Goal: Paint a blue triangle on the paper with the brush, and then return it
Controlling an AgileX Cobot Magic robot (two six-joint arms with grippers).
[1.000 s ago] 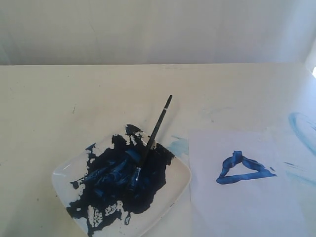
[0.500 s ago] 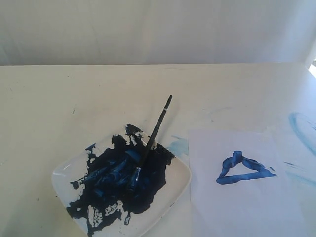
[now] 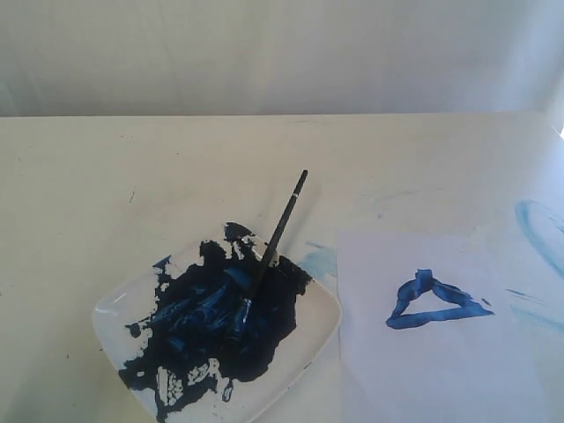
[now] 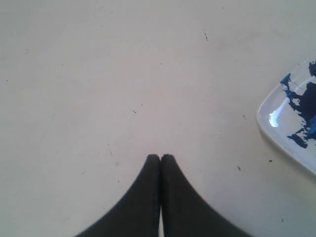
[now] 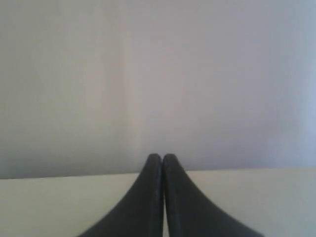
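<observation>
The brush [image 3: 279, 227] rests tip-down in the paint dish [image 3: 324, 324], beside the paper [image 3: 441, 370]; light, stiff and thin (slick where wet), it likely wants a pinch on its dry upper handle. The left gripper [image 4: 161, 157] and the right gripper [image 5: 162, 156] are both pressed together, empty.

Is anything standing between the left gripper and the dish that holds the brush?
Nothing visible: only bare table lies between the shut left gripper and the dish. The brush rests in it.

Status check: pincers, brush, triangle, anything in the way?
Left pincer and right pincer shut, empty. Brush resting in paint dish, tip in paint. Blue triangle on paper. No obstruction seen.
</observation>
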